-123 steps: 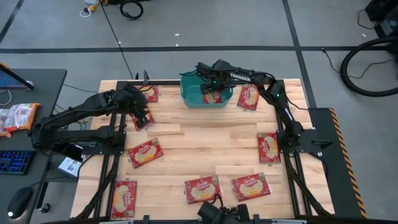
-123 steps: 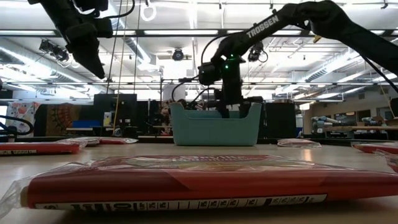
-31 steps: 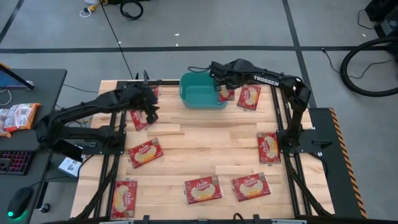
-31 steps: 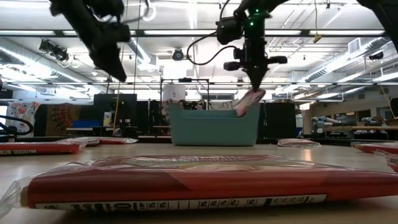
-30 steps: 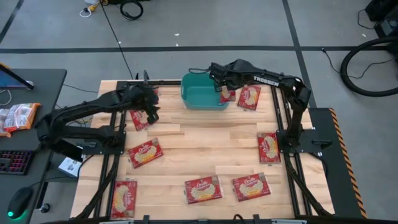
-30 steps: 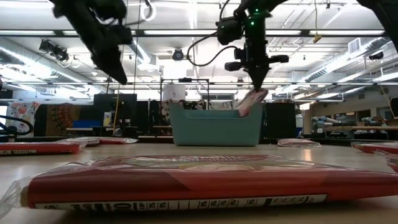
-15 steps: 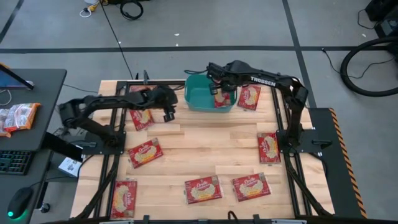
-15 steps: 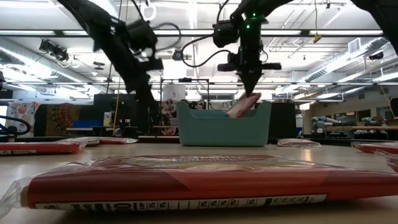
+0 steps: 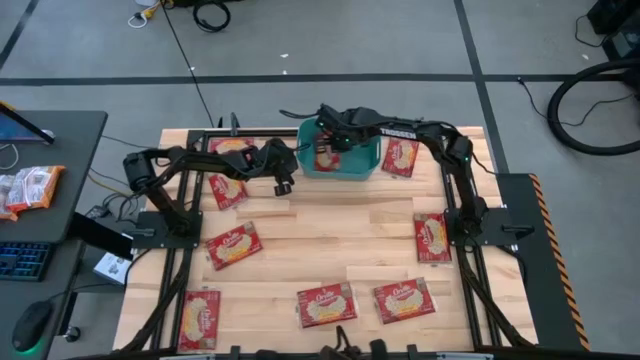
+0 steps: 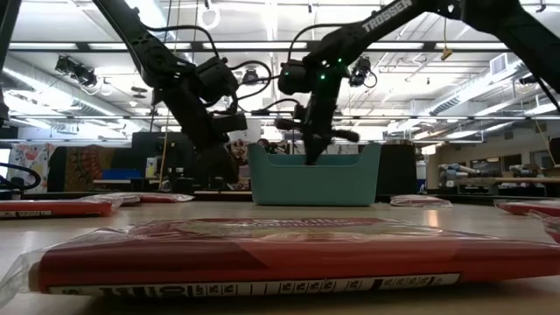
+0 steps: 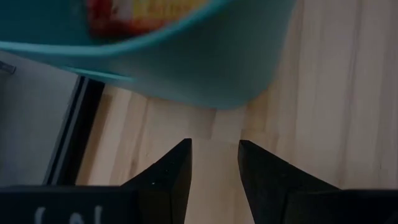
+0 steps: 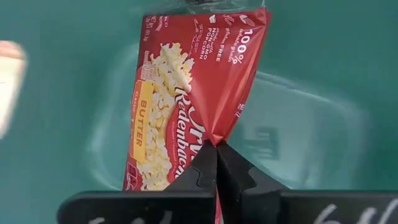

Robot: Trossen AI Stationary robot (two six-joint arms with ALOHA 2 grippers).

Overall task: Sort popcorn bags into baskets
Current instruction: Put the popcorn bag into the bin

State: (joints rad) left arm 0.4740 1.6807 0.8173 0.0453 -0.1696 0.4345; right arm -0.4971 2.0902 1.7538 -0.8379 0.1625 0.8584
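The teal basket (image 9: 368, 170) stands at the table's far middle. My right gripper (image 9: 330, 148) reaches down into it, shut on a red popcorn bag (image 12: 186, 93); in the low view the basket's wall (image 10: 315, 184) hides the bag. My left gripper (image 11: 214, 149) is open and low over the wood, just off the basket's near left corner (image 11: 205, 68), with only table between its fingers. Several more popcorn bags lie flat on the table, such as one (image 9: 228, 190) left of the basket and one (image 9: 400, 155) right of it. My right gripper pinches the bag between its two fingers at one edge (image 12: 214, 138), where the wrapper is drawn to a point. The fingers come from above, slanting down into the basket. The bag hangs below them inside the basket; whether its lower end touches the floor I cannot tell.
Further bags lie at the left (image 9: 233, 245), near left (image 9: 200, 318), near middle (image 9: 325, 303), (image 9: 403, 298), right (image 9: 432, 237) and far left (image 9: 230, 145). A desk with a keyboard and paler packets (image 9: 30, 188) stands beyond the left edge.
My right gripper has gone down and toward the table's left with the bag, from above the basket's right rim into the basket. My left gripper has swung down and toward the right, up to the basket's near left corner. The basket has shifted a little toward the right.
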